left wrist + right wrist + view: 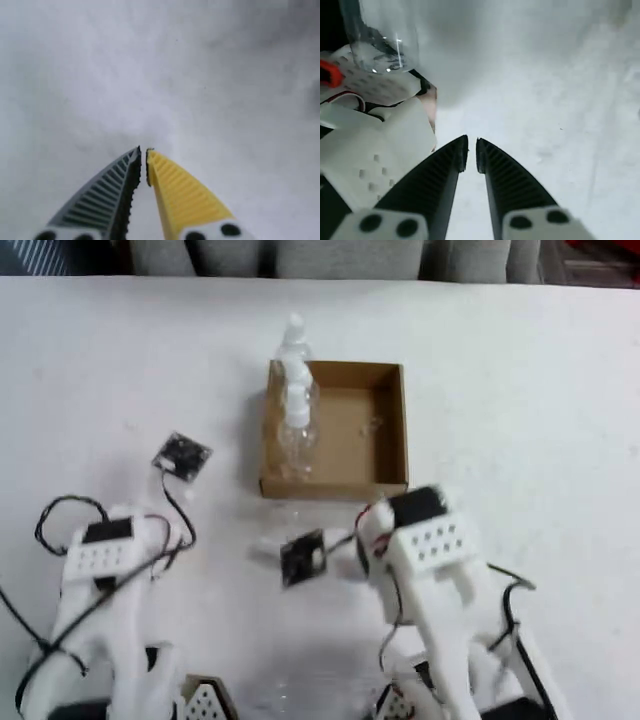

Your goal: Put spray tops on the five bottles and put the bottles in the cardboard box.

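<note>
The cardboard box (385, 430) lies open at the table's middle. Clear bottles (297, 435) with white spray tops (294, 340) lie along its left side, and one top pokes over the far rim. My left gripper (143, 150), with one grey and one yellow finger, is shut on nothing above bare white table. My right gripper (472, 140), with black fingers, is also shut and empty. A clear bottle (380, 35) shows beyond it, beside a white arm part (375, 150). In the high view a faint clear shape (278, 530) lies in front of the box.
The left arm (100, 560) sits at the near left and the right arm (430, 540) just in front of the box. Loose black cables (60, 510) curl beside the left arm. White table (520, 390) stretches to the right of the box and behind it.
</note>
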You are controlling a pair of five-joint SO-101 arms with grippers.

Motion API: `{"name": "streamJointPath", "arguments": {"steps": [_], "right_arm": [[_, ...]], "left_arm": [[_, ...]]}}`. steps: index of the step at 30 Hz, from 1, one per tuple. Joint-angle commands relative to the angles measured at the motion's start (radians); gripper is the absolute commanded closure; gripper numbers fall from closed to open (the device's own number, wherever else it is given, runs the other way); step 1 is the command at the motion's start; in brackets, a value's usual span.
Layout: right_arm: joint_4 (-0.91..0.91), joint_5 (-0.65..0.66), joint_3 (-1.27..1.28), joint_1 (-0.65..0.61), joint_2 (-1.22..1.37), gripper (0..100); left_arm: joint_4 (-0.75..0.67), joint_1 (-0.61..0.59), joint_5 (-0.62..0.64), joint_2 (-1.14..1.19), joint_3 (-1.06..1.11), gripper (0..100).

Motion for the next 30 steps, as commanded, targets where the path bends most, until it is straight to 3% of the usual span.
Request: {"name": "streamJointPath", "arguments": {"steps": [1,8,13,20,30], "right_arm": [[0.03,-0.144,0.051,-0.142,-0.122,98.1],[-0.019,-0.5,0.097,-0.49,-0.222,98.1],[-0.042,-0.514,0.103,-0.598,-0.205,98.1],[-0.067,-0.516,0.103,-0.619,-0.134,98.1],[-0.102,-0.66,0.032,-0.924,0.025,98.1]], "left_arm": [[-0.028,-0.022,0.061,0.101,-0.117,97],[0.005,-0.127,0.178,0.28,-0.278,97],[0.049,-0.166,0.232,0.392,-0.377,97],[0.052,-0.168,0.235,0.424,-0.408,97],[-0.029,-0.252,0.422,0.43,-0.41,97]]}}
